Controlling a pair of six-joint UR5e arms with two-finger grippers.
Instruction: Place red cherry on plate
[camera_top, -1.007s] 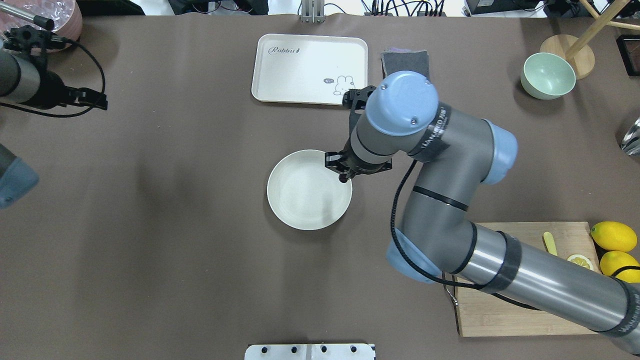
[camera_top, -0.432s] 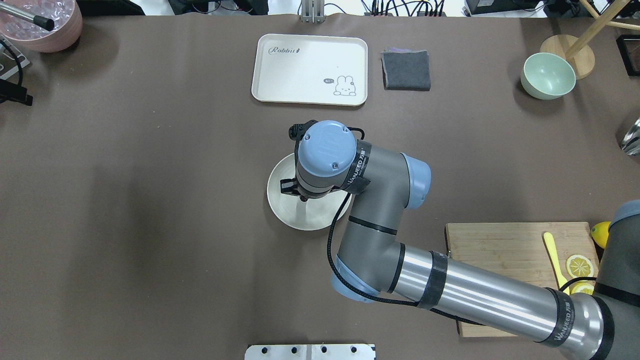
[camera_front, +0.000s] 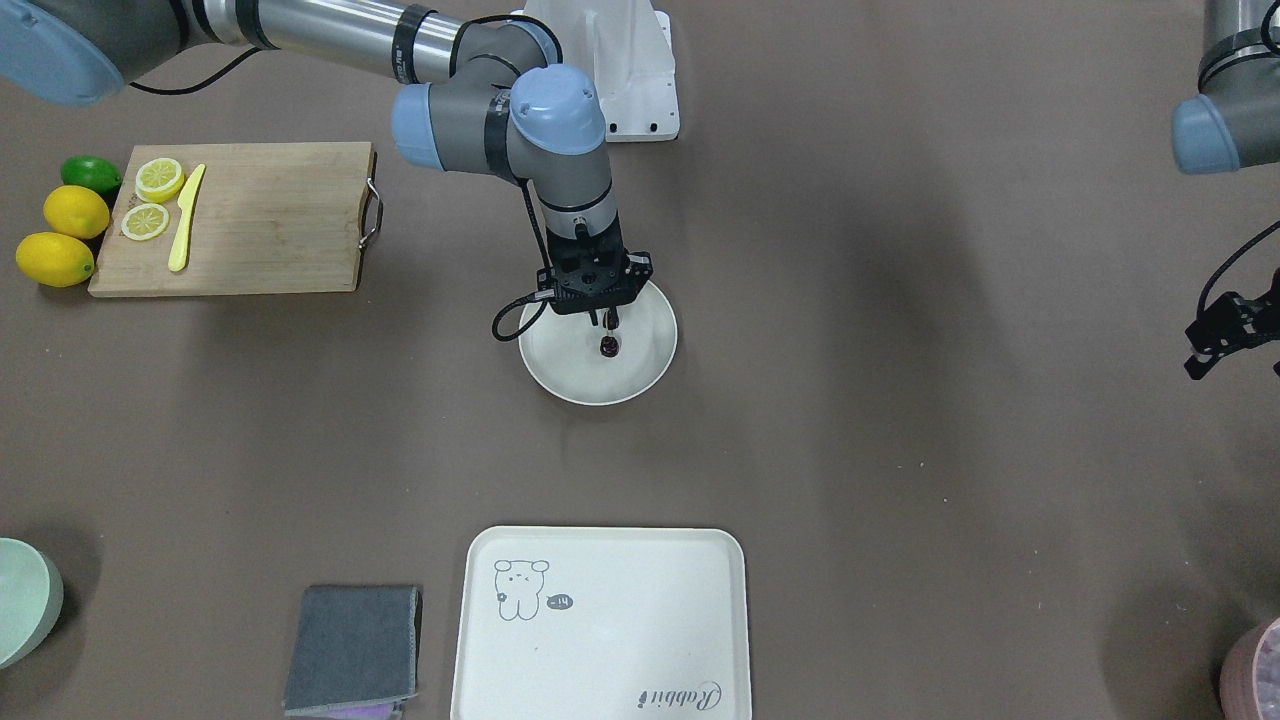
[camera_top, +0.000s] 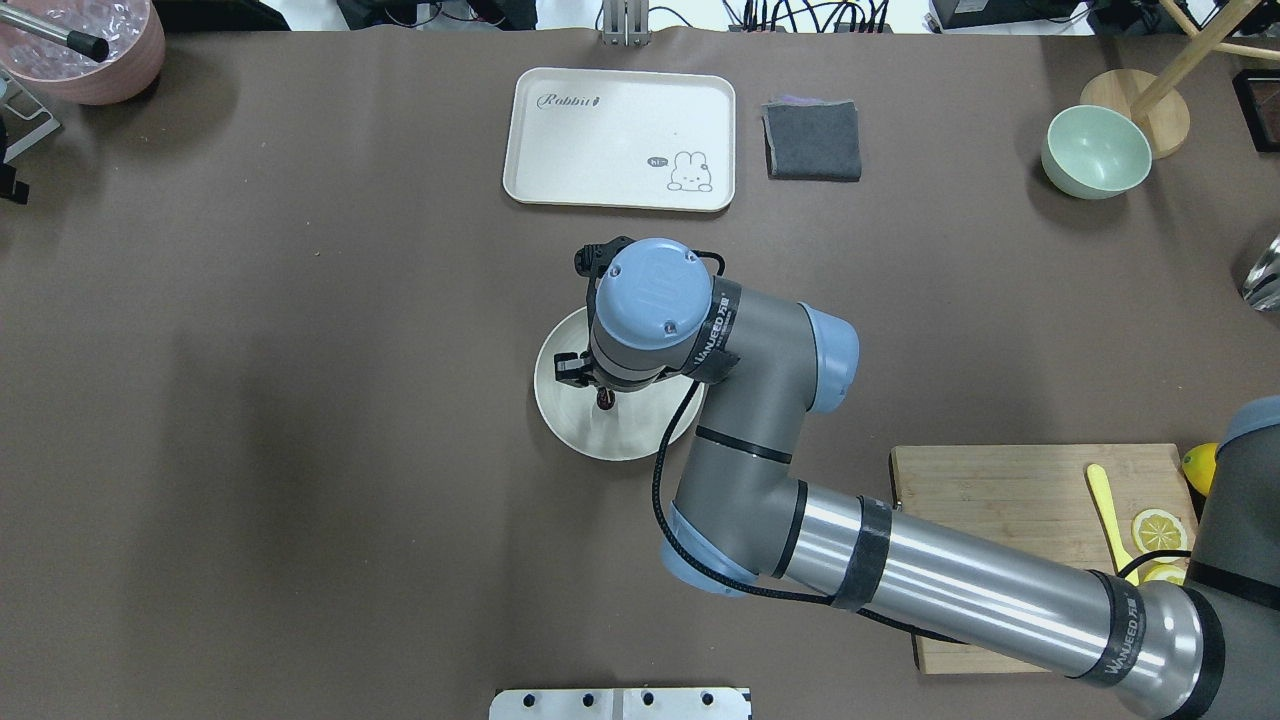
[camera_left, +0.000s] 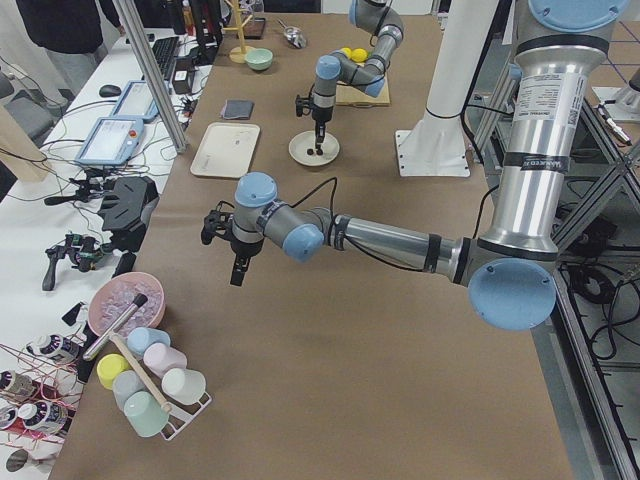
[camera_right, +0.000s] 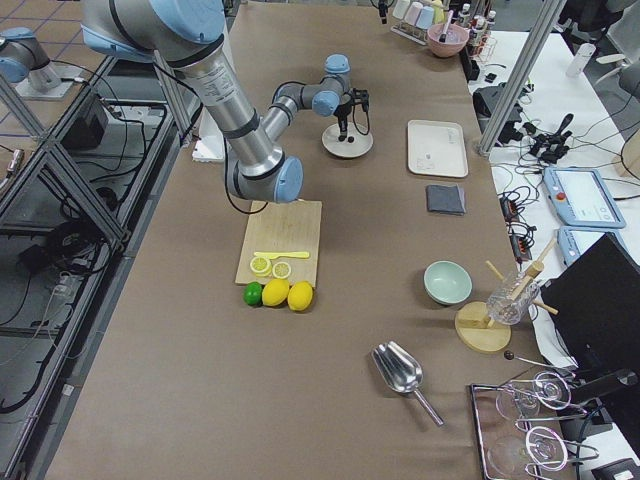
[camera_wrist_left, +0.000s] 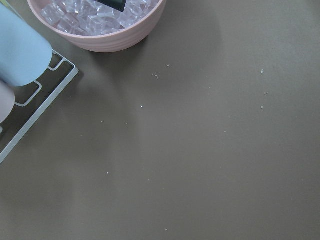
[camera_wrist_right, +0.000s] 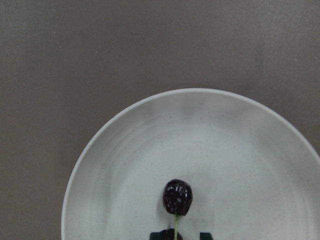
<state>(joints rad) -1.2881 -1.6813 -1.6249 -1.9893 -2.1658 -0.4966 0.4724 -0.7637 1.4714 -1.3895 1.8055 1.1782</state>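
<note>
The red cherry (camera_wrist_right: 177, 197) shows as two dark, glossy fruits over the inner part of the plate (camera_wrist_right: 125, 165), a little off its middle. A thin green stem runs from one fruit to the bottom edge of the right wrist view. There the second fruit beside the stem is cut off. It cannot be told whether the fruits touch the plate or hang just above it.

In the front-facing view the right gripper (camera_front: 608, 320) points straight down over the plate. Its fingers are starting to open at the stem, with the fruits just below them. From overhead the right arm's wrist hides much of the plate and most of the gripper.

The left gripper (camera_front: 1200, 355) hangs well apart near the surface's end, small and dark, and it is open. Its wrist camera sees only bare surface (camera_wrist_left: 200, 160), pale cups in a white rack and a pink bowl (camera_wrist_left: 100, 40) of clear pieces, cut off at the top.
</note>
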